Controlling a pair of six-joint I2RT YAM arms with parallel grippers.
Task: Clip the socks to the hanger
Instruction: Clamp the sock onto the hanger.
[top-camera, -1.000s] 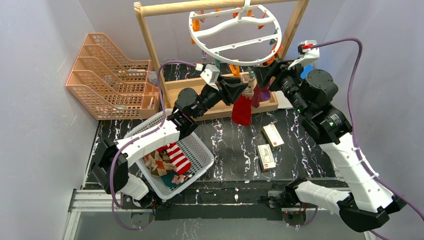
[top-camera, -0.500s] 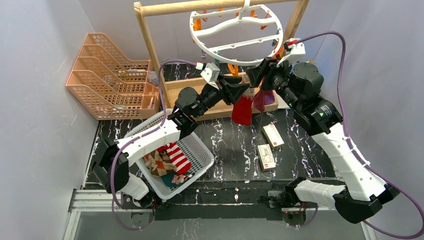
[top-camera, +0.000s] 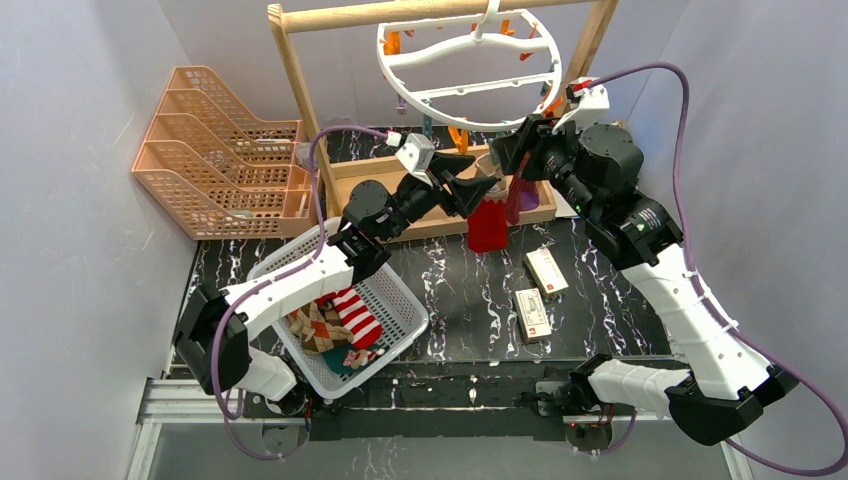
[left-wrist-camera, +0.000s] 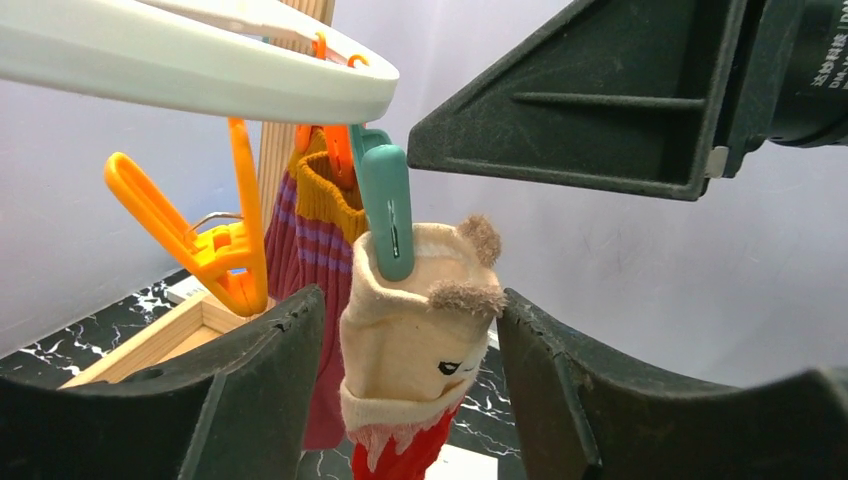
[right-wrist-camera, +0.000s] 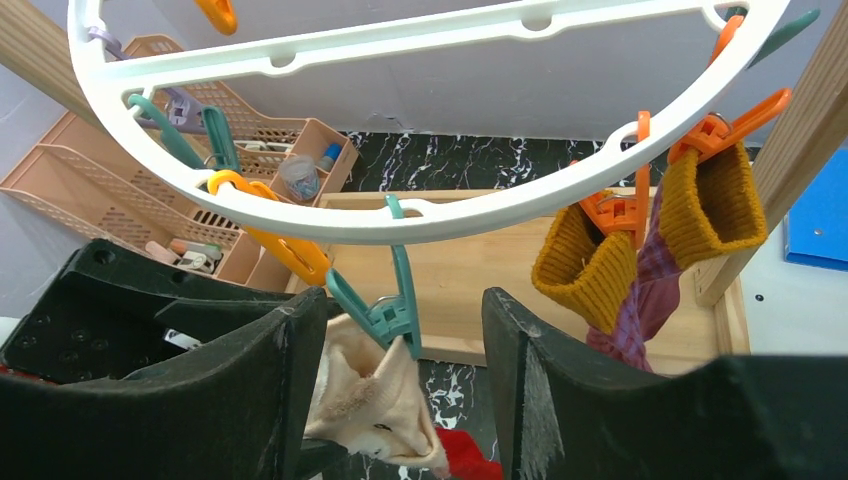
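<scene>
Partway through: maroon socks (right-wrist-camera: 700, 205) and a cream-cuffed red sock (left-wrist-camera: 420, 330) hanging clipped under the hanger (right-wrist-camera: 400, 222), left fingers (left-wrist-camera: 250, 400) wide apart flanking that sock, right fingers (right-wrist-camera: 230, 400) wide apart about its teal clip (left-wrist-camera: 388, 210), neither gripping anything, striped sock (top-camera: 352, 312) and argyle sock (top-camera: 315, 325) left in the basket (top-camera: 425, 318).

White arms (top-camera: 292, 284), black joints (top-camera: 612, 160) — purple cables (top-camera: 640, 68), matte black fingers (left-wrist-camera: 240, 400)

White hanger (right-wrist-camera: 470, 222); orange clip (left-wrist-camera: 215, 255), teal clip (left-wrist-camera: 388, 205). Cream-cuffed red sock (left-wrist-camera: 418, 345); maroon purple-striped sock (left-wrist-camera: 298, 245), mustard cuff.
</scene>
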